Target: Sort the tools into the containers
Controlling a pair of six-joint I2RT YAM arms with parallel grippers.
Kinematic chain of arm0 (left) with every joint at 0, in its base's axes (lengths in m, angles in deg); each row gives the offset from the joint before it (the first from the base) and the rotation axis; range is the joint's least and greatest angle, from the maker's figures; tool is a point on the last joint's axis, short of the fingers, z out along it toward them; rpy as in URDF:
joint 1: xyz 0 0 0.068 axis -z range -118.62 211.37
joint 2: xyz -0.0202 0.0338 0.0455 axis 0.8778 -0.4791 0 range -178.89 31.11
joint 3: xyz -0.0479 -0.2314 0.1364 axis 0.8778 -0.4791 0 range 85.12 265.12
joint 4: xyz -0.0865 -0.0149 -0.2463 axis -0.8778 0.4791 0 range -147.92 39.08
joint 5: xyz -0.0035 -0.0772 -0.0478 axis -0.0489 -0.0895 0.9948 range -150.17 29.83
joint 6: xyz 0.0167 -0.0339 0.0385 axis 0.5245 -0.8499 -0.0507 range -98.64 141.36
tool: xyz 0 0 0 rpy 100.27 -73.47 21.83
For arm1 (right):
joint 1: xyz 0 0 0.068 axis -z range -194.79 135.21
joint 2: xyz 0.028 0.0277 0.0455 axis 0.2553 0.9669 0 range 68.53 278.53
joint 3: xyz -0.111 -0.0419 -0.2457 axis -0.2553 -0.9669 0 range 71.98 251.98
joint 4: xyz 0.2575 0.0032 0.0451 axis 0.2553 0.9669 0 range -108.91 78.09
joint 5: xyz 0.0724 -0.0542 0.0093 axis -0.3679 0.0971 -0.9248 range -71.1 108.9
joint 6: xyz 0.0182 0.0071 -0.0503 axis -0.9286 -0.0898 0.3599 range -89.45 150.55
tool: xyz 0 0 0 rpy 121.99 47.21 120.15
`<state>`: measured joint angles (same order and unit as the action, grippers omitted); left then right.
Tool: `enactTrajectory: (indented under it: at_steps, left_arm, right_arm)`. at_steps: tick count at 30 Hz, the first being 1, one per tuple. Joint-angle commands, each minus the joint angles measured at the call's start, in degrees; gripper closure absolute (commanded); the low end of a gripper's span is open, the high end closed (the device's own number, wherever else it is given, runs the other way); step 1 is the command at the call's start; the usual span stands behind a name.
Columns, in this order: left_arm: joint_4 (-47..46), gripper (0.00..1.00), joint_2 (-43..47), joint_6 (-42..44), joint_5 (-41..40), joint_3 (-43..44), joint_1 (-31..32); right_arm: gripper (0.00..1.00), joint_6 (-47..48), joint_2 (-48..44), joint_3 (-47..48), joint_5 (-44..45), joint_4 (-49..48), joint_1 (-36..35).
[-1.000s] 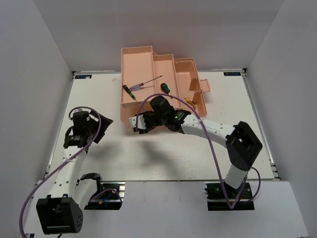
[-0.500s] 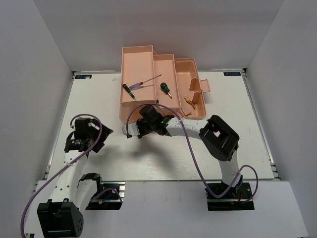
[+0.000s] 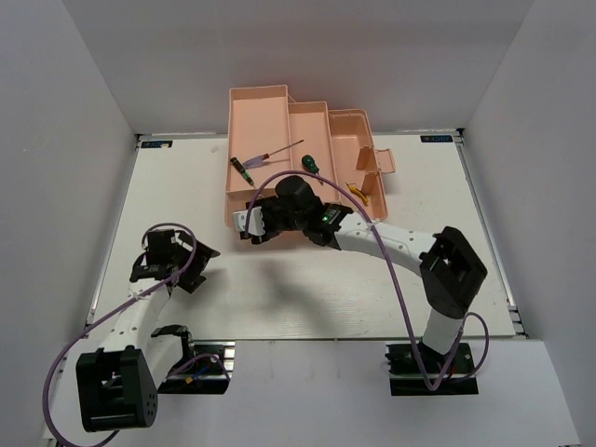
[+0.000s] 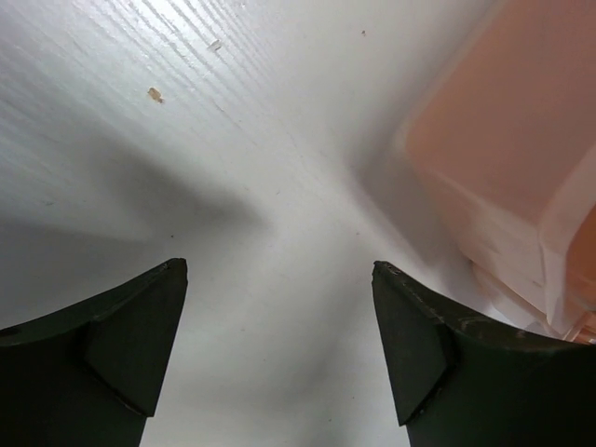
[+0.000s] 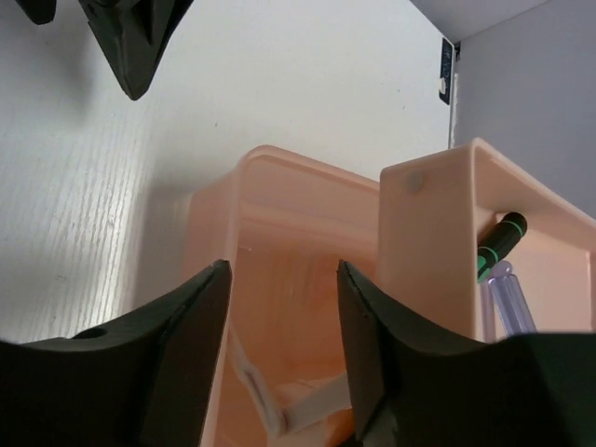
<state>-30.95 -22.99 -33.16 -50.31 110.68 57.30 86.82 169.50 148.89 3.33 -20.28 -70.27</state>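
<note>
The salmon-pink toolbox (image 3: 256, 104) stands open at the far middle of the table. In its trays lie a green-and-black-handled screwdriver (image 3: 242, 169), a long thin screwdriver (image 3: 282, 150), a stubby green screwdriver (image 3: 310, 165) and yellow pliers (image 3: 359, 192). My right gripper (image 3: 252, 224) is open and empty over the toolbox's near left corner. In the right wrist view my right gripper (image 5: 279, 270) frames a low compartment (image 5: 279, 214), with the green-and-black handle (image 5: 496, 246) in the tray to the right. My left gripper (image 3: 196, 267) is open and empty over bare table, also shown in the left wrist view (image 4: 279, 270).
The toolbox corner (image 4: 521, 140) shows at the upper right of the left wrist view. The left gripper's fingers (image 5: 130, 42) show at the top left of the right wrist view. Grey walls enclose the white table (image 3: 307, 289). A purple cable (image 3: 307, 182) loops over the right arm.
My right gripper has swung back and risen over the toolbox's near left corner. My left gripper has drawn back toward the table's near edge. The tools have not moved.
</note>
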Motion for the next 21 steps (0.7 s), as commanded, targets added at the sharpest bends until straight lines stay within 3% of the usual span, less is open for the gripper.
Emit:
enactTrajectory:
  at_steps: [1, 7, 13, 14, 15, 17, 21]
  left_arm:
    - [-3.0, 0.10, 0.8, -0.2, 2.3, 0.3, -0.6]
    - [-1.2, 0.10, 2.5, -0.2, 1.7, -0.2, -0.6]
    - [-1.2, 0.10, 3.1, -0.2, 1.7, -0.2, -0.6]
    - [-1.2, 0.10, 3.1, -0.2, 1.7, -0.2, -0.6]
    - [-1.2, 0.10, 3.1, -0.2, 1.7, -0.2, -0.6]
    - [-1.2, 0.10, 3.1, -0.2, 1.7, -0.2, -0.6]
    - [-2.3, 0.10, 2.0, -0.2, 1.7, -1.5, -0.6]
  right_arm:
    - [0.41, 1.3, 2.7, 1.2, 0.1, 0.6, 0.4]
    - [0.38, 2.0, 7.2, 4.7, 0.6, 5.1, 0.3]
    - [0.40, 4.8, 12.9, 6.6, 5.4, 2.1, 0.1]
    - [0.45, 4.7, 14.3, 6.6, 6.3, 2.0, 0.0]
    - [0.68, 4.8, 14.8, 7.2, 6.7, 2.0, 0.1]
    - [1.00, 4.8, 15.7, 7.7, 6.6, 2.2, 0.1]
    - [1.00, 3.1, 12.4, 7.8, 4.7, 2.9, 0.4]
